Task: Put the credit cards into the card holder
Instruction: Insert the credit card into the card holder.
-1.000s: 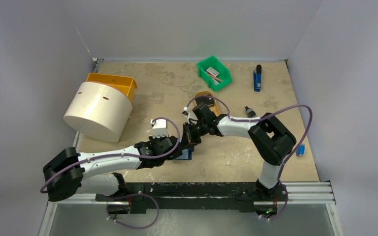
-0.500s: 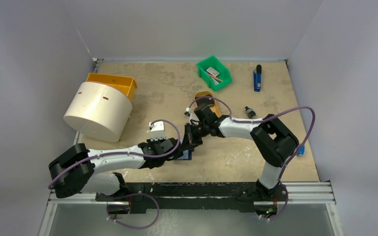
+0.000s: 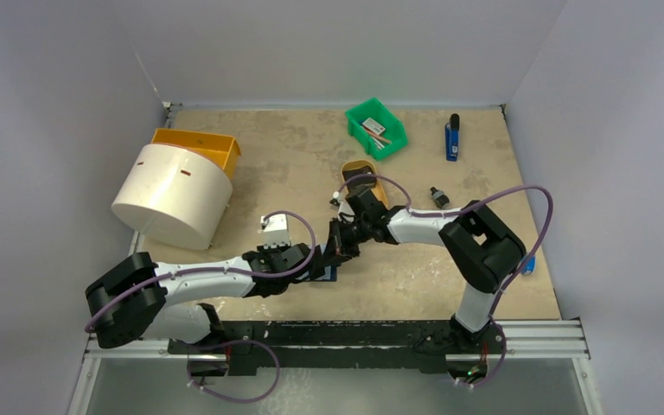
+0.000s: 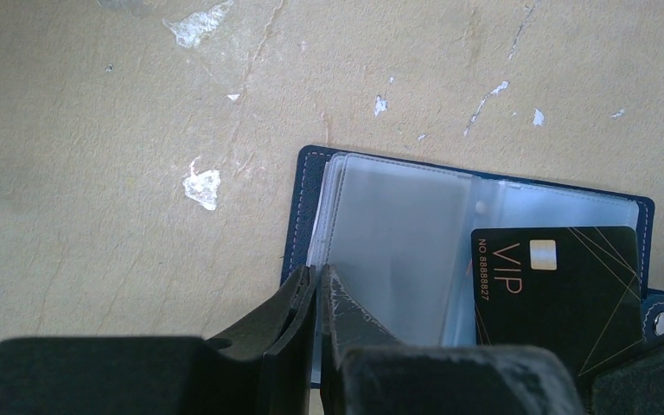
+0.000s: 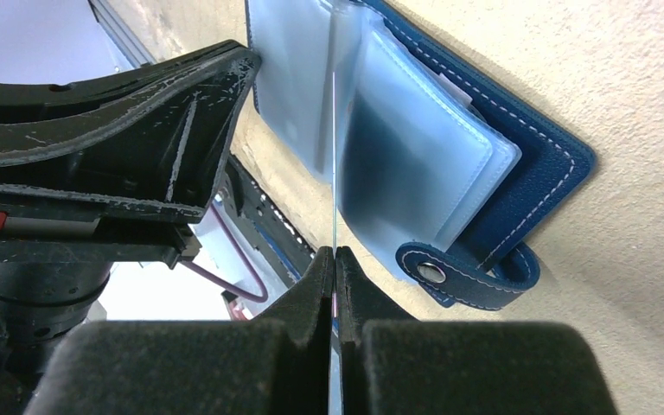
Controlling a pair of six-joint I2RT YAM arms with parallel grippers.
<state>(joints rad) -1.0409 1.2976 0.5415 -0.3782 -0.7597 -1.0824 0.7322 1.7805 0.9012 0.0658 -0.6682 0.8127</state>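
The navy card holder (image 4: 304, 199) lies open on the table near the front, its clear sleeves fanned; it also shows in the top view (image 3: 327, 273) and in the right wrist view (image 5: 532, 173), snap tab (image 5: 469, 277) loose. My left gripper (image 4: 318, 275) is shut on the edge of a clear sleeve at the holder's left edge. My right gripper (image 5: 335, 252) is shut on a black VIP credit card (image 4: 562, 285), seen edge-on in its own view (image 5: 334, 156). The card's far end overlaps the sleeves on the holder's right half.
A tan oval tray (image 3: 365, 175) stands just behind the right wrist. A green bin (image 3: 376, 127) and a blue-black pen-like object (image 3: 452, 137) are at the back. A white cylinder (image 3: 171, 195) and an orange bin (image 3: 199, 145) stand at the left. Small parts (image 3: 437, 196) lie to the right.
The right gripper has moved a little nearer and lower with the card, toward the holder. The left arm's elbow shifted right a second ago; its gripper has stayed at the holder.
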